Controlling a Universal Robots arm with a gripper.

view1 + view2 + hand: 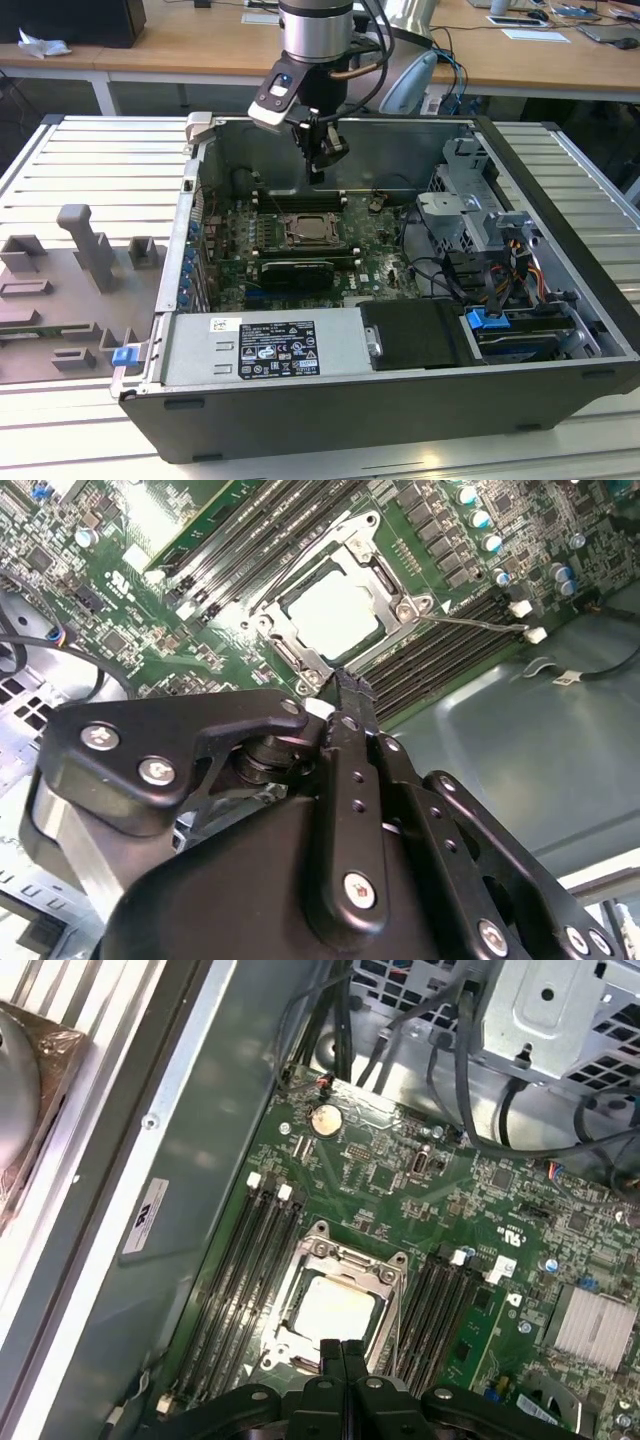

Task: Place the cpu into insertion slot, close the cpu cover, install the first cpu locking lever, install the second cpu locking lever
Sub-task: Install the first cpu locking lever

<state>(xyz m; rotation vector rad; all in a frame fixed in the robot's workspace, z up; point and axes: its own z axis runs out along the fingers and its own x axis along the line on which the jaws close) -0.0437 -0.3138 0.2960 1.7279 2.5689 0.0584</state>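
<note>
Found cpu (335, 1310) seated in insertion slot (318, 1232), cpu cover (392, 1295) apparently flat around it. Noted fingers (330, 1358) pinched together, empty, above cover edge. Judged best: closed tips squarely on lever wire (470, 623), slow steady push.

Cpu (335, 1310) in insertion slot (300, 1290); memory slots (240, 1270) flanking both sides; all on board (400, 1175), inside case (400, 150).

One cpu (335, 1310), one cpu cover (350, 1260), one computer case (400, 410)
</note>
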